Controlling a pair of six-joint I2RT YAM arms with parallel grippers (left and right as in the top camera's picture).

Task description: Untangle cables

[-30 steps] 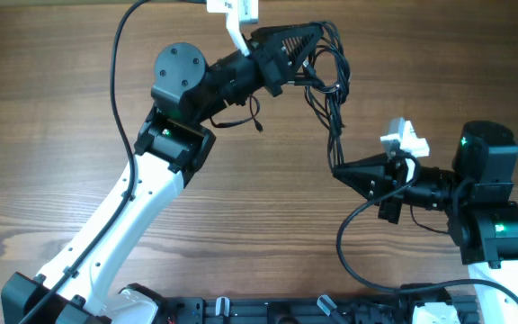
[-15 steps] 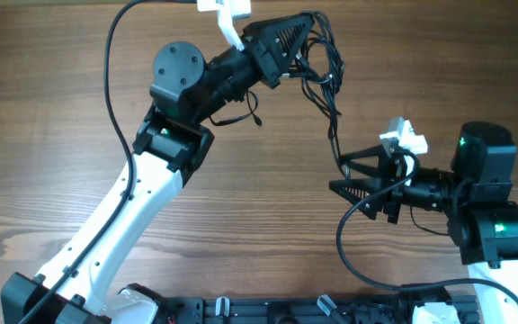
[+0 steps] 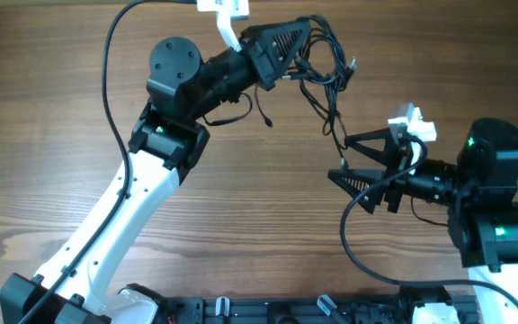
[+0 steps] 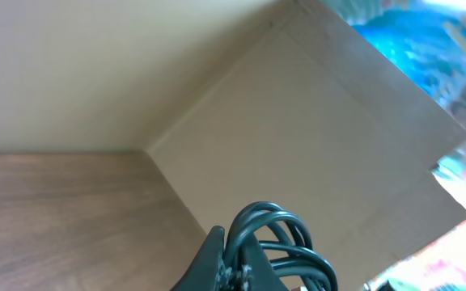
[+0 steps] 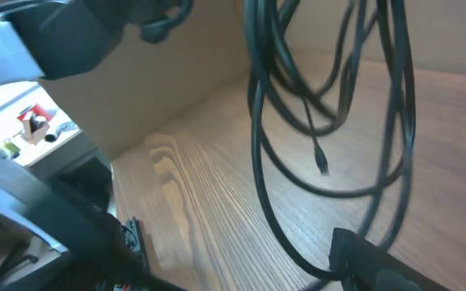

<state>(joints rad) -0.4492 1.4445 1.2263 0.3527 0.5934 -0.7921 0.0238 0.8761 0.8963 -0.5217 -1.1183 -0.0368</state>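
the fingers of our left gripper (image 3: pixel 310 40) are pinched shut on the thin black looped cables (image 4: pixel 275 234). our right gripper (image 3: pixel 340 156) gapes wide, holding nothing. the strands dangle just before its fingertips, above the brown wooden table (image 3: pixel 61 135).

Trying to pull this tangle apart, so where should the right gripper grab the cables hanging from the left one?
Probably the cables at their lower straight run, right gripper coming from its own side: strands lie together there, but by the left gripper they loop.
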